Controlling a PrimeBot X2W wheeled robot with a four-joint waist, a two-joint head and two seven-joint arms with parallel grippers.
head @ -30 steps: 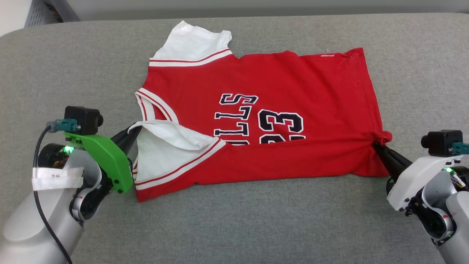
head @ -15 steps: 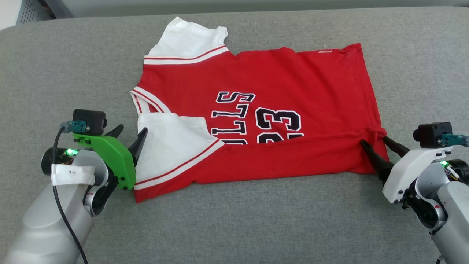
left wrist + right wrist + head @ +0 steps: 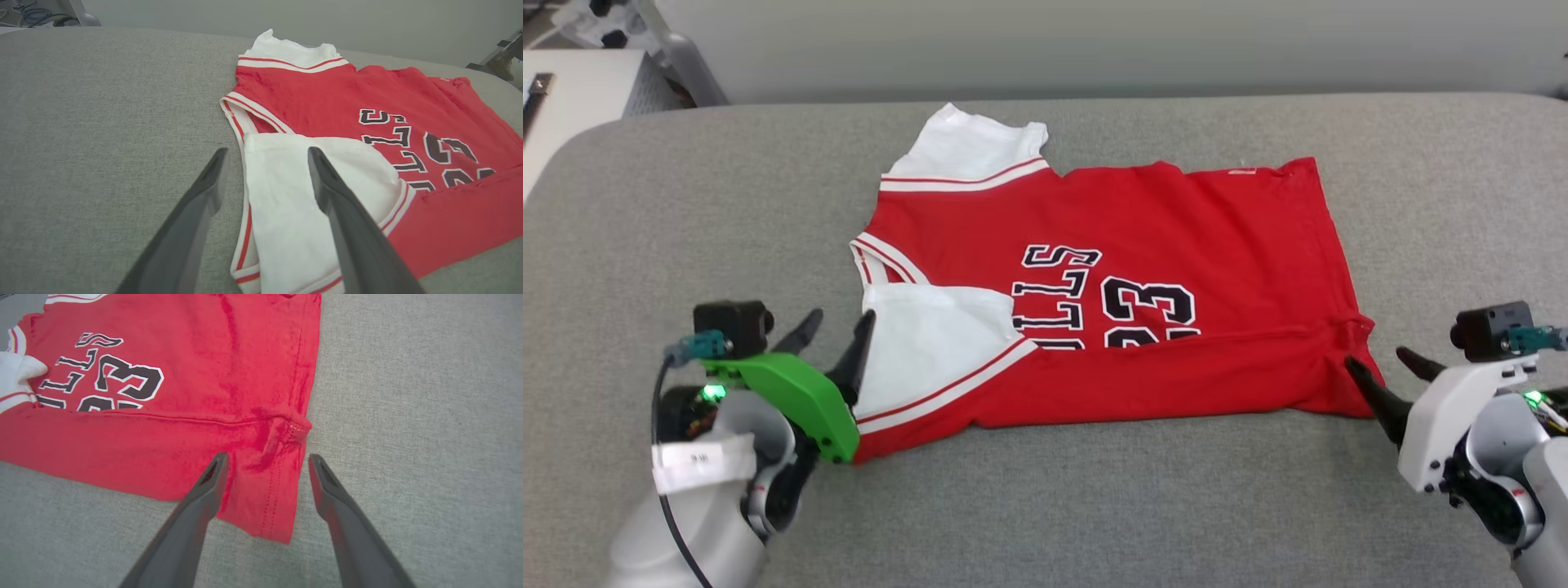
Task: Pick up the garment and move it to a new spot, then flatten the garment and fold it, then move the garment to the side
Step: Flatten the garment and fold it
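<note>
While both pairs of jaws stand spread wide, neither holds anything. Left gripper point(image 3: 267, 152): straddles the outer edge of the near sleeve point(image 3: 282, 212) — one finger above white cloth, the other above bare surface; contact w/ fabric cannot be told. Right gripper point(image 3: 267, 456): sits either side of the bunched hem corner point(image 3: 286, 433), one finger over red cloth, the other off it.

The garment point(image 3: 1135, 220) lies crosswise mid-surface, neck twd. the robot's left, hem twd. its right, print up. The head view gives the whole outline, which neither wrist view does: near long edge folded up over the front, covering the lower part of lettering & digits; far sleeve point(image 3: 968, 151) out flat. The right wrist view adds puckers and stitching at the hem corner. The left wrist view adds blue cables point(image 3: 32, 14) past the far-left edge and a metal frame point(image 3: 498, 53) at its right.

Surface: grey upholstery point(image 3: 1045, 506) — rounded corners. Behind it is a pale wall point(image 3: 1094, 41), w/ a white tabletop point(image 3: 564, 106) at upper left.
</note>
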